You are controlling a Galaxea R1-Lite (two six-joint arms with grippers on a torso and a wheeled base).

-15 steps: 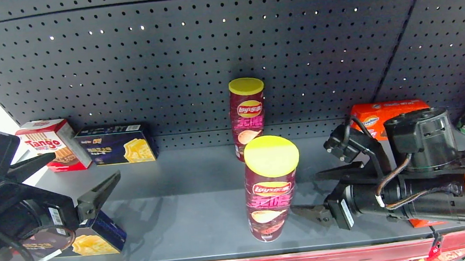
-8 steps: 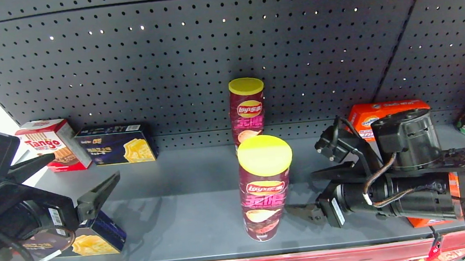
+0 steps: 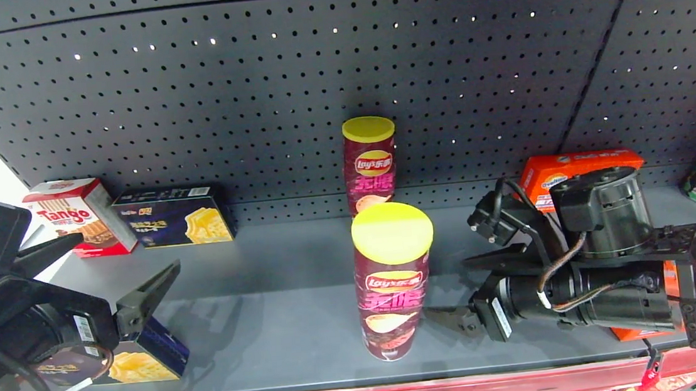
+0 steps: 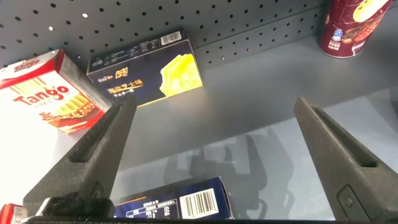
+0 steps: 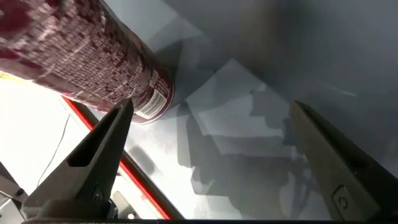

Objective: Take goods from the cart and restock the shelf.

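Now the right gripper [image 3: 447, 287], jaws released, sits beside the chip can [image 3: 395, 298] at the shelf's [image 3: 283, 314] front edge. The left gripper [image 3: 129, 251] gapes too.

Front can [image 3: 393, 283] before rear can [image 3: 370, 163], ctr shelf [image 3: 269, 303]

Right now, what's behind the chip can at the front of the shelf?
Another chip can stands upright near the pegboard back wall. The front can covers its base, so its footing cannot be seen.
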